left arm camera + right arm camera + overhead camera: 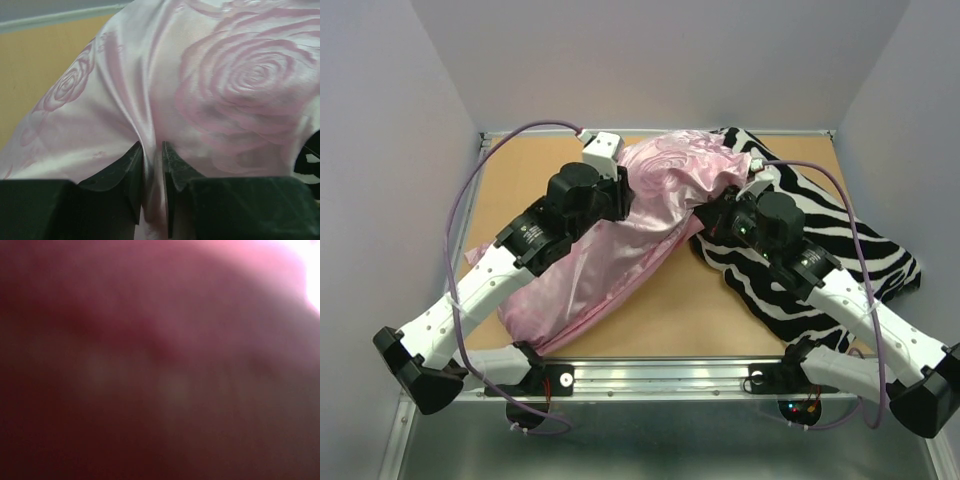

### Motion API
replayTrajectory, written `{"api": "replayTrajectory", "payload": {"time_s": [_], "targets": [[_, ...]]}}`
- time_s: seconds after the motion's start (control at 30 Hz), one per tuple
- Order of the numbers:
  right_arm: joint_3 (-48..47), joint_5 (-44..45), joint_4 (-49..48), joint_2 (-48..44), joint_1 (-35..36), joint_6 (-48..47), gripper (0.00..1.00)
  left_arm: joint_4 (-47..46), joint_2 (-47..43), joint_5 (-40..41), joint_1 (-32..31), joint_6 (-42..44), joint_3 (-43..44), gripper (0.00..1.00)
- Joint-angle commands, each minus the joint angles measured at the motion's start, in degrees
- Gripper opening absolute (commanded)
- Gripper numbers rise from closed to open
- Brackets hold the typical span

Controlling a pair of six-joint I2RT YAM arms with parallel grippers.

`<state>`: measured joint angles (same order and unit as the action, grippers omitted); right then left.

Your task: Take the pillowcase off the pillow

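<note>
Your left gripper (152,175) pinches the pillowcase (210,100); the right gripper's jaws cannot be told.

From above, you see the pink pillowcase (610,250) lying from the lower left to the upper centre of the table (690,310), with much of the zebra pillow (820,250) showing out of it on the right. Your left wrist view shows the jaws nearly together, clamped on a fold of rose-patterned satin. Your right wrist view is only a dark pink blur, with the lens against or inside the fabric.

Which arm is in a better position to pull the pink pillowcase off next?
Probably left: the left gripper already pinches a fold of the pillowcase. The right wrist view is only a pink blur.
</note>
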<state>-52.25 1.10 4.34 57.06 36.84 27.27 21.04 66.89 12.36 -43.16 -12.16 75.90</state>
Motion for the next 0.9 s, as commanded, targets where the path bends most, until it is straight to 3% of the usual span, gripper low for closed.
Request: {"api": "replayTrajectory", "payload": {"time_s": [0.0, 0.13, 0.4, 0.43, 0.63, 0.8, 0.87], "targets": [[-6.7, 2.7, -5.2, 1.6, 0.4, 0.4, 0.01, -9.9, -4.7, -6.8, -4.2, -2.1, -1.3, 0.56], [-11.7, 7.1, -0.7, 4.8, 1.0, 0.0, 0.01, -7.1, -6.8, 3.9, -14.3, -1.5, -1.6, 0.65], [-14.3, 9.3, -0.1, 7.0, 1.7, -0.4, 0.00, 4.2, -5.7, 21.1, -26.3, -6.7, -4.8, 0.65], [-15.2, 9.3, 0.1, 7.2, 1.7, -0.5, 0.00, 6.1, -4.9, 23.5, -27.1, -8.0, -4.6, 0.69], [-16.6, 9.4, 0.8, 8.2, 1.8, -0.9, 0.01, 17.5, 0.3, 30.8, -33.0, -18.5, -4.1, 0.70], [-17.5, 9.0, 1.5, 8.3, 1.9, -0.8, 0.01, 21.7, 4.0, 33.9, -33.2, -22.4, -5.8, 0.70], [-17.6, 9.0, 1.6, 8.3, 2.0, -0.7, 0.01, 25.3, 5.4, 38.2, -33.2, -28.5, -5.0, 0.70]]}}
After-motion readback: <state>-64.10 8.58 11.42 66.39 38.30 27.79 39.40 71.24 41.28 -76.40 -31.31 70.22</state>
